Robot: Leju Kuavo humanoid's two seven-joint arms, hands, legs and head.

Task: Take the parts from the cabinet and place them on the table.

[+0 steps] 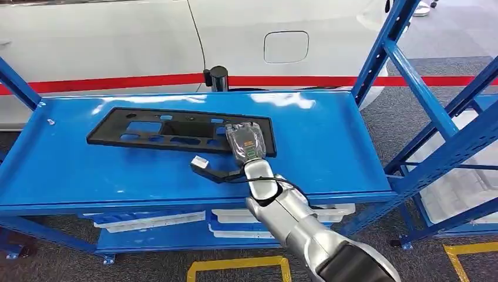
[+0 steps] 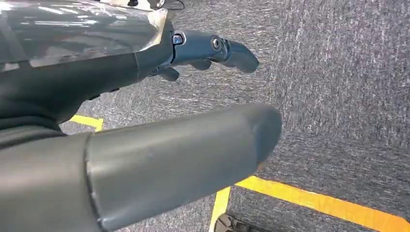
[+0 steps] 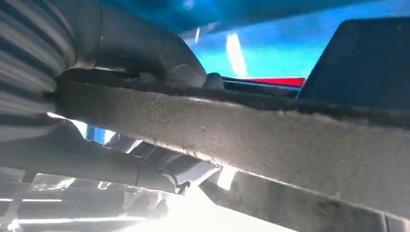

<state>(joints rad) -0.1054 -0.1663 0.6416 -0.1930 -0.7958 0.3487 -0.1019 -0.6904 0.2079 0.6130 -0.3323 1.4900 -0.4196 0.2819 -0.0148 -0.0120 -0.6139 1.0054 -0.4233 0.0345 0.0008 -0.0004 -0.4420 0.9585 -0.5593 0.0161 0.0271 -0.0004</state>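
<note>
A long flat black panel (image 1: 170, 130) with several cut-outs lies on the blue cabinet shelf (image 1: 329, 147). A white-tipped black camera bracket sticks out from my right wrist near its near edge. My right hand (image 1: 246, 143) reaches in from below and grips the panel's right end. In the right wrist view the panel's felt-lined edge (image 3: 270, 135) runs between the thumb (image 3: 145, 53) and the fingers (image 3: 96, 164). My left hand (image 2: 145, 145) hangs over grey carpet, holding nothing, with its thumb and fingers (image 2: 212, 48) apart.
A white car (image 1: 117, 35) with a red stripe stands behind the shelf, and a black post (image 1: 218, 78) stands at the back edge. Blue rack uprights (image 1: 411, 76) rise on the right. White trays (image 1: 147, 220) lie on the lower shelf. Yellow tape (image 1: 235, 264) marks the floor.
</note>
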